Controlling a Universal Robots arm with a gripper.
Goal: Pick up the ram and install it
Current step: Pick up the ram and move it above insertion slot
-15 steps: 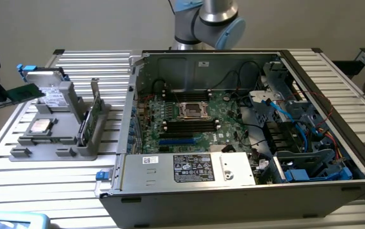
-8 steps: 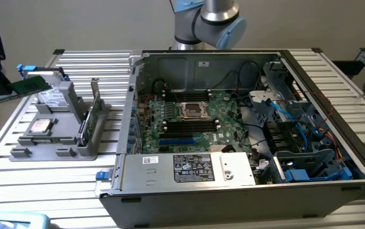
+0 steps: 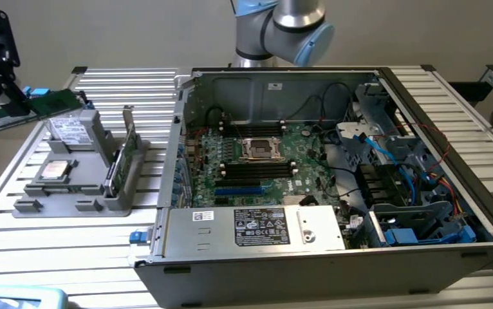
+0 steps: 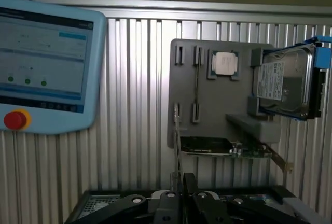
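Between the closed fingers of the gripper (image 4: 179, 193), the ram (image 4: 177, 141) is clamped edge-on, raised above the gray fixture (image 4: 223, 99); pickup looks done, and seating it in the open computer case (image 3: 246, 84) beyond is left to do.

Tabletop (image 3: 74, 251): ribbed bare aluminium slats, satin sheen. Holder tray (image 4: 218, 99): smooth matt grey plastic. Ram (image 3: 33, 108): green circuit board, semi-gloss. Processor (image 4: 226, 62): brushed silver metal lid. Hard drive (image 4: 282, 86): bare metal, white paper label, blue plastic frame. Computer case (image 3: 315, 273): dark matt sheet metal. Pendant (image 4: 52, 120): smooth light-blue plastic, glossy screen. End effector (image 4: 181, 185): matt black.
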